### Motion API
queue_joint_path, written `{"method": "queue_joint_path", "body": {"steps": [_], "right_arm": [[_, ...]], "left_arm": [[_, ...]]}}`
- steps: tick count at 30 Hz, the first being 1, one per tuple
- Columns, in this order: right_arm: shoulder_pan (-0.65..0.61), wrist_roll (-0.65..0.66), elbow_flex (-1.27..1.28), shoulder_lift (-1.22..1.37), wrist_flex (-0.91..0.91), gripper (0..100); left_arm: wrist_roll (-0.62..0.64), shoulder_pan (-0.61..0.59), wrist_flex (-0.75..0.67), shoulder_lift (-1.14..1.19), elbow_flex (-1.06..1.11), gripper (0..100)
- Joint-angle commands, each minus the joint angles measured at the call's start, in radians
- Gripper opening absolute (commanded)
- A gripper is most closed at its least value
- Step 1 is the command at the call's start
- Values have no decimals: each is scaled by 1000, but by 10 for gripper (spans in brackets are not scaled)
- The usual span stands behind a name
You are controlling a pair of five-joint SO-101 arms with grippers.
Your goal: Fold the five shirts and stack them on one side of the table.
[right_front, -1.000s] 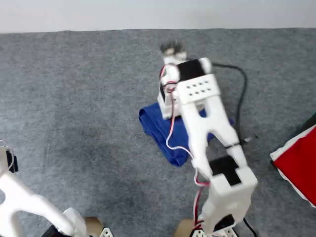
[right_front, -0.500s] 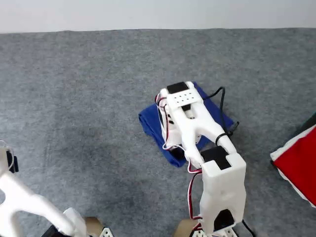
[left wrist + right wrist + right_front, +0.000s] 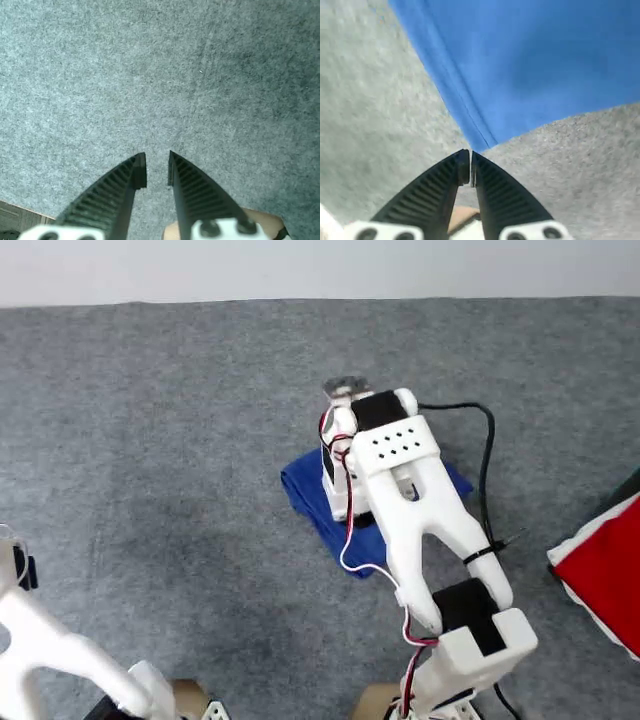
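blue shirt (image 3: 305,495) lies folded mid-table beneath my right gripper (image 3: 470,162), clenched empty at its edge. left gripper (image 3: 156,170) hangs slightly parted over grey mat (image 3: 150,75). next, i judge: fetch the red shirt (image 3: 600,575) for folding.

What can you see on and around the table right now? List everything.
Folded blue cloth shirt: one, blue, mid-table, partly under the right arm.
Red cloth shirt with a white edge: one, red, at the high view's right edge, partly cut off.
Black cable: one, black, looping beside the right arm.
Grey felt-like table cover: one, grey, under everything.
Right gripper: one, black fingers, shut, tips just off the blue shirt's corner.
Left gripper: one, black fingers, slightly open, over bare grey cover.
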Motion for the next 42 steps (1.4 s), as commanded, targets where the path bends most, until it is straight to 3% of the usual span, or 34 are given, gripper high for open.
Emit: {"method": "queue_joint_path", "body": {"steps": [1, 10, 14, 16, 22, 23, 30, 42], "right_arm": [[2, -152, -78, -62, -27, 9], [24, -802, -92, -61, -225, 9], [51, -813, -87, -58, -311, 18], [76, -825, -87, -58, -332, 76], [88, -853, -87, -8, -332, 563], [81, -855, -89, 15, -332, 597], [81, -921, -95, 168, -366, 499], [177, -925, -95, 332, -453, 504]], "left_arm": [[-11, 6, 15, -31, -35, 86], [-12, 6, 15, -31, -38, 86], [-12, 8, 15, -31, -38, 86], [-12, 8, 15, -31, -38, 86], [-12, 8, 17, -31, -33, 86], [-12, 8, 17, -31, -33, 86], [-12, 8, 17, -31, -33, 86], [-12, 8, 17, -31, -33, 86]]}}
